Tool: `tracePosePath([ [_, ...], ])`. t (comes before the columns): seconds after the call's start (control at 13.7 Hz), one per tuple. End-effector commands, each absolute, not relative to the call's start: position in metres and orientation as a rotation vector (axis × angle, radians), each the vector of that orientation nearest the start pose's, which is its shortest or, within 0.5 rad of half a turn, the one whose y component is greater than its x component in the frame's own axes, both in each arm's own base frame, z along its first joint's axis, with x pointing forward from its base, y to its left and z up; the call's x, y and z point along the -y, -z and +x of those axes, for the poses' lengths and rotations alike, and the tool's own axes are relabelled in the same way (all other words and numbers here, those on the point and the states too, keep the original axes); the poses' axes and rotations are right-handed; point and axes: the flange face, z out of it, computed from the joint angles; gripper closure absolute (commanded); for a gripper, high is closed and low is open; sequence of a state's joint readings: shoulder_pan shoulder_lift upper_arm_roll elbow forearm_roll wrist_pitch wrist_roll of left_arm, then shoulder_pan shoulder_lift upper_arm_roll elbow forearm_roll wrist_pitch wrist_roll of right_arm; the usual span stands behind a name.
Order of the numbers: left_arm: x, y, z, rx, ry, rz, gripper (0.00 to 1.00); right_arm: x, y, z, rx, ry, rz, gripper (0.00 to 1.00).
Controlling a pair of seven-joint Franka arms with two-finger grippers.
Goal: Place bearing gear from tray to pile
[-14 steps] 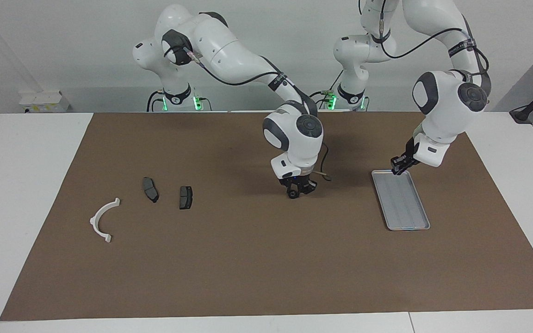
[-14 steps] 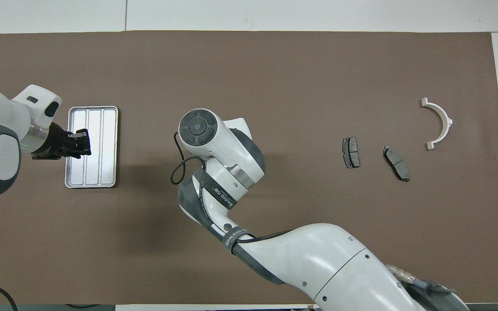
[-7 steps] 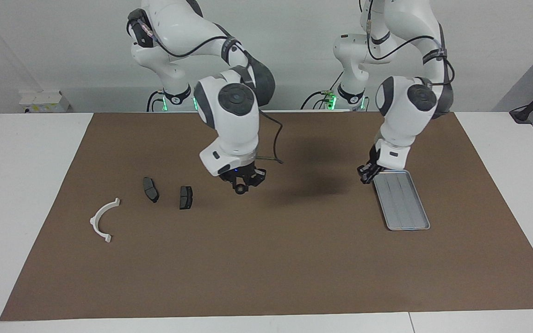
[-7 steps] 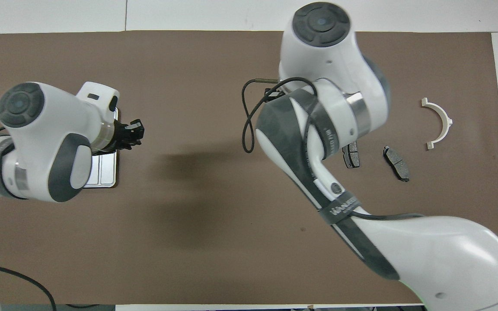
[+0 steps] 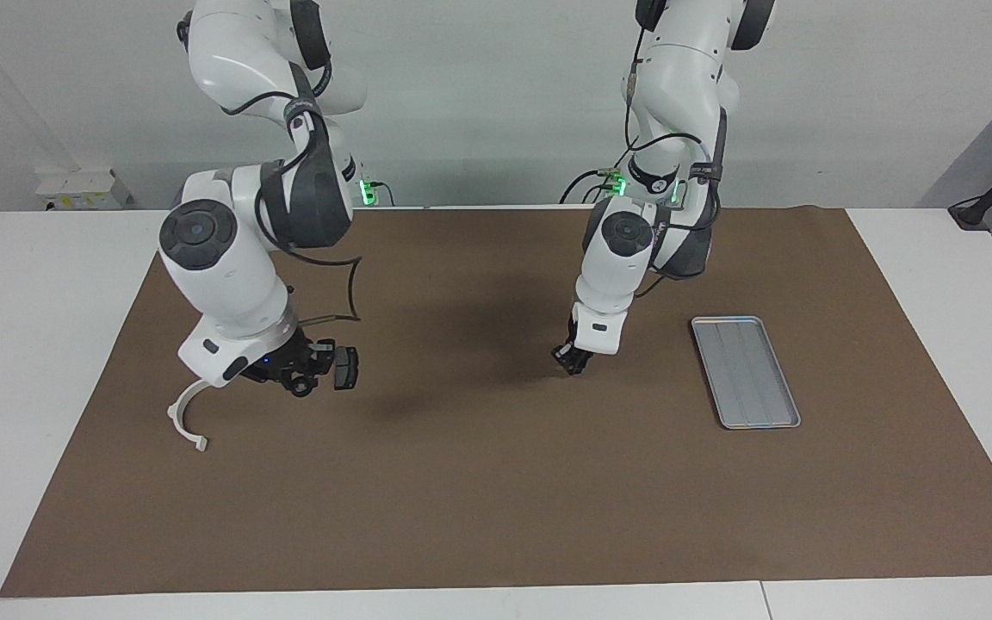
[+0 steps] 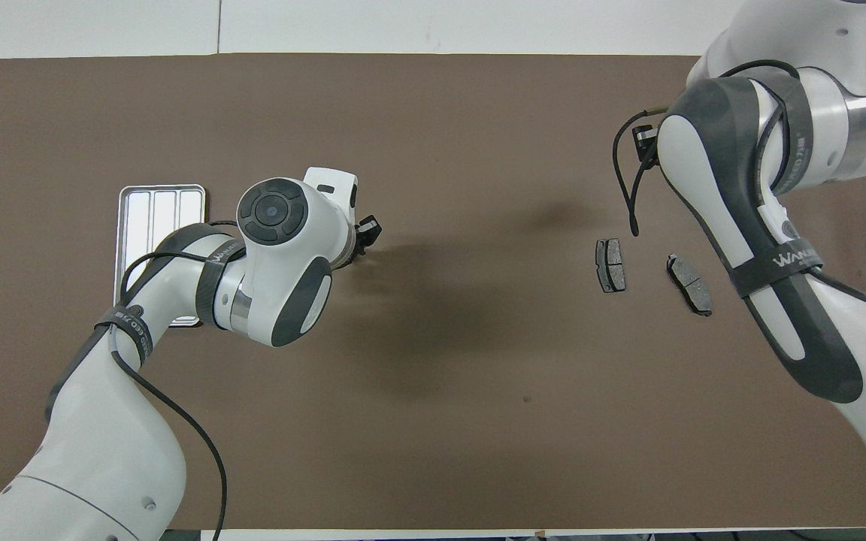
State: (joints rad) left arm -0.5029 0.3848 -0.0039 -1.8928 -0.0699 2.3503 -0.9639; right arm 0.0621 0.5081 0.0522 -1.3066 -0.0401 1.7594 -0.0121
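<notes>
Bearing gear [image 5: 300, 389], small and dark, sits clamped in the right claw [image 5: 301, 382] over the pile [image 6: 655, 275] for release; left claw [image 5: 571, 360] hangs idle between pile and tray [image 5: 745, 371], its opening unclear.

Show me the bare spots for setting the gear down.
Bare mat lies between the tray and the brake pads. It is crowded around the white bracket, where the right gripper hangs. The left gripper hovers mid-mat.
</notes>
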Motion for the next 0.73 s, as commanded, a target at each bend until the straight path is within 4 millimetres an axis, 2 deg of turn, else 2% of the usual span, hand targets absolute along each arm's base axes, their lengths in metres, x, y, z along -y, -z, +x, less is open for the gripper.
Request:
tracePosePath([
  [0.0,0.314,-0.304,0.555,0.805,0.047,-3.119,1.00,-0.053,-0.409,0.679,0.276,-0.021,-3.134,1.00],
  [0.15,0.315,-0.297,0.549,0.784,0.041,-3.111,0.99,-0.035,-0.384,0.676,0.292,0.020,-3.135,1.00],
  [0.22,0.317,-0.297,0.547,0.779,0.039,-3.112,0.96,-0.024,-0.371,0.676,0.310,0.040,-3.133,1.00],
  [0.37,0.317,-0.296,0.546,0.778,0.035,-3.110,0.80,-0.004,-0.339,0.683,0.371,0.085,-3.125,1.00],
  [0.44,0.316,-0.294,0.546,0.784,0.031,-3.105,0.69,0.008,-0.325,0.686,0.388,0.100,-3.123,1.00],
  [0.51,0.316,-0.294,0.545,0.791,0.030,-3.103,0.39,0.014,-0.314,0.690,0.409,0.127,-3.121,1.00],
  [0.58,0.315,-0.293,0.544,0.789,0.024,-3.098,0.00,0.017,-0.306,0.692,0.411,0.141,-3.121,1.00],
  [0.66,0.314,-0.298,0.548,0.775,0.032,-3.092,0.00,0.018,-0.300,0.692,0.409,0.142,-3.120,1.00],
])
